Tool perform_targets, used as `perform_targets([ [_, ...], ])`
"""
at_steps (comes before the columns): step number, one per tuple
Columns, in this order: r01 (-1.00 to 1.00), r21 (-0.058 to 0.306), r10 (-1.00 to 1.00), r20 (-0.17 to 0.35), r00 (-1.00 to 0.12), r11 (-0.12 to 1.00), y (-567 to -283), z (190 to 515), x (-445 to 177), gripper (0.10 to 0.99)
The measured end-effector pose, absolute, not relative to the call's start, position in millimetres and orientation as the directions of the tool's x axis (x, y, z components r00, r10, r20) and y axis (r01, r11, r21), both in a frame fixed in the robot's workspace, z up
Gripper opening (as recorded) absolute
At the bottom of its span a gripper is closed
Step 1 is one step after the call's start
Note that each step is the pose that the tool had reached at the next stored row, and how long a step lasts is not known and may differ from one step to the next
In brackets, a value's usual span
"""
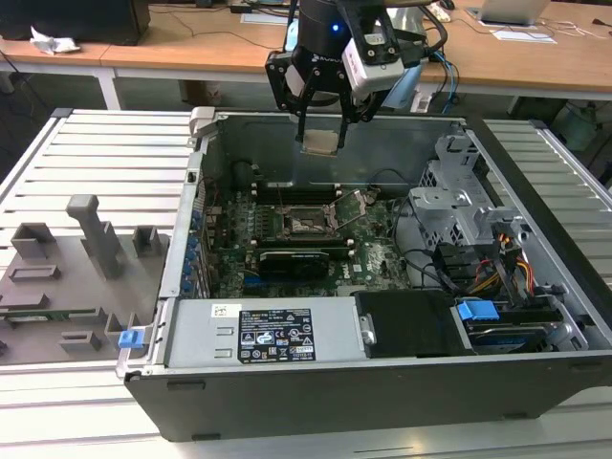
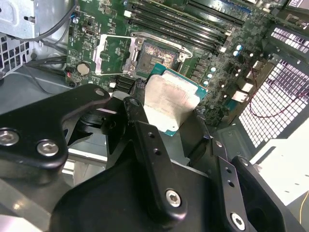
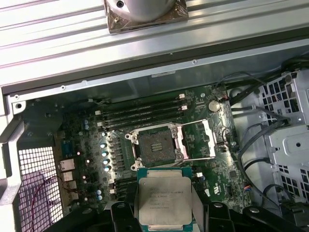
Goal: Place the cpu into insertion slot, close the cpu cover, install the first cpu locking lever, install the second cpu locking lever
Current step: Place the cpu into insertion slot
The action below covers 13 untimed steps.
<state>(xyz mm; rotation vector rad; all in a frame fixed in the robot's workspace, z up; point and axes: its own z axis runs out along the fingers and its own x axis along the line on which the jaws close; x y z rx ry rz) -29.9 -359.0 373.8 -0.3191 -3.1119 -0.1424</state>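
With the gripper (image 2: 166, 113) clamped on the cpu (image 3: 164, 200), held in the air well above the bare insertion slot (image 3: 155, 146), and the cpu cover (image 3: 208, 139) swung open beside that slot, nothing seated, closed or latched: by the look, all four steps left.

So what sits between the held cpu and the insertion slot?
Nothing blocks it: in the first wrist view only bare motherboard shows between cpu and insertion slot; the cpu cover stands aside.

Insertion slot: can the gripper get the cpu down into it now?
Likely yes. The cpu cover lies flipped open beside the insertion slot, the recess looks bare, and the gripper holds the cpu above the board.
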Motion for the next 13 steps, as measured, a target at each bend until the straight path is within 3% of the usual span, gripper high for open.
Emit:
perform_targets([
  [13, 0.219, 0.089, 0.218, 0.019, -0.976, 0.972, -359.0, 373.8, -30.0, 0.529],
])
